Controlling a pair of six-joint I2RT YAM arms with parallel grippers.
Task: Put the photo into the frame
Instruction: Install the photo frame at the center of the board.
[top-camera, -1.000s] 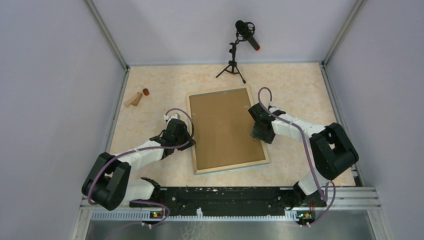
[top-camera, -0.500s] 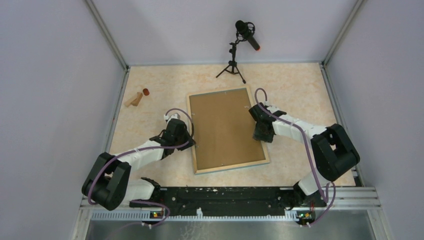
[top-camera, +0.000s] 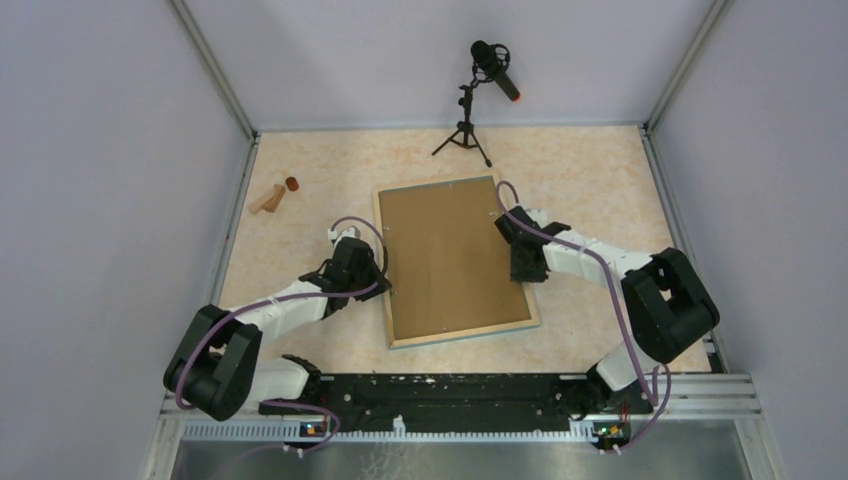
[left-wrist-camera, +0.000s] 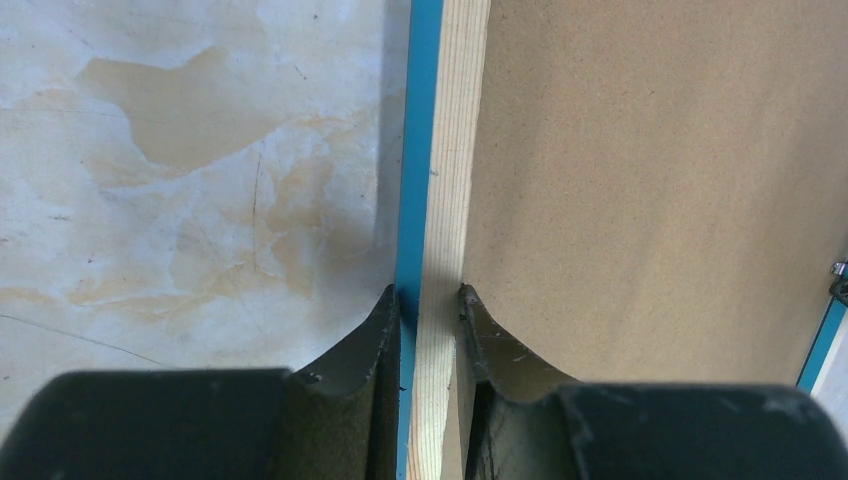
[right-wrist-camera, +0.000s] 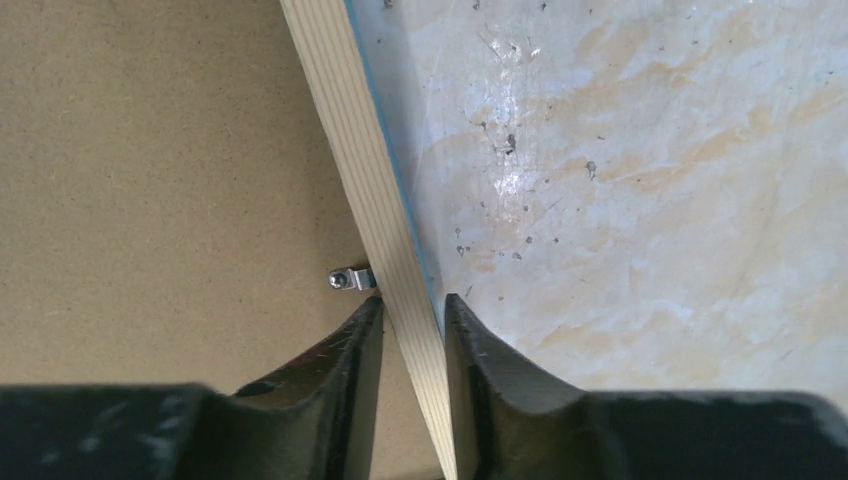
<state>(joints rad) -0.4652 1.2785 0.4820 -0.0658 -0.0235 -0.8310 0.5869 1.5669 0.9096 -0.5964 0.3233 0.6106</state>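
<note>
One frame (top-camera: 465, 333): flat on the worktop (top-camera: 590, 180), back side up, mid-worktop between the two arms.
Long axis: near to far, far end tipped slightly leftward.
Backing board (top-camera: 450, 260): plain brown, filling the frame.
Far edge: microphone on a tripod (top-camera: 478, 100).
Far left: wooden pieces (top-camera: 270, 197), well apart from the frame.
Left wrist, left fingers (left-wrist-camera: 375, 340): clenched on the left rail, one on the blue outer edge, one on the board side.
Right wrist, right fingers (right-wrist-camera: 355, 350): open around the right rail, one on each side.
Metal clip (right-wrist-camera: 347, 279): on the board, touching the rail, just beside the inner finger.
</note>
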